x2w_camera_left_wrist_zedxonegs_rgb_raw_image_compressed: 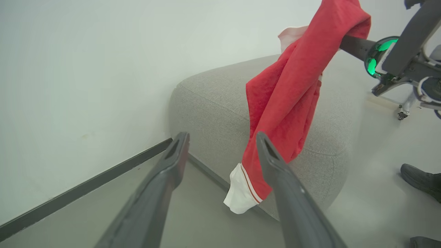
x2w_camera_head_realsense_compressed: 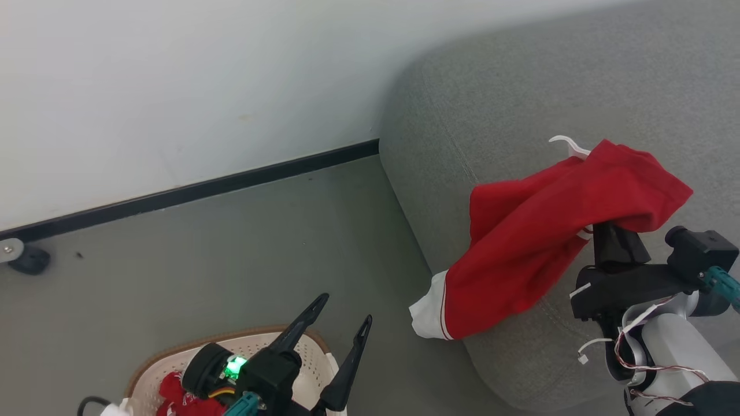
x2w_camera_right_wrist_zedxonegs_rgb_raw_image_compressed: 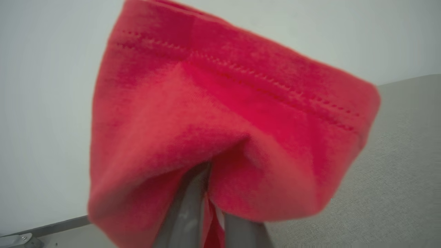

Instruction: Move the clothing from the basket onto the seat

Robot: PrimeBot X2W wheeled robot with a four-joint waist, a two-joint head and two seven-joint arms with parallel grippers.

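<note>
Presently the right gripper (x2w_camera_head_realsense_compressed: pixel 614 240), at the right of the head frame, is clamped on a fold of a red garment (x2w_camera_head_realsense_compressed: pixel 532 242). The wrist view shows both fingers pinched together with cloth bunched over them. The garment hangs from that grip with its long axis running down toward the lower left of the frame. Its white hem (x2w_camera_head_realsense_compressed: pixel 428 315) lies past the rounded edge of the seat (x2w_camera_head_realsense_compressed: pixel 520 86) and over the floor (x2w_camera_head_realsense_compressed: pixel 231 242). Whether the cloth touches the seat cannot be told.

The left gripper (x2w_camera_head_realsense_compressed: pixel 346 308), at lower left, stands spread wide and empty above the basket (x2w_camera_head_realsense_compressed: pixel 167 361), where more red clothing (x2w_camera_head_realsense_compressed: pixel 173 396) lies.

Assessment: the right arm is the one placed to finish this transfer, as the left is well apart from the garment. Bare seat lies toward the upper right of the frame from the hem. The load wants carrying that way before letting go, or the hanging tail may drag the garment off the edge.
</note>
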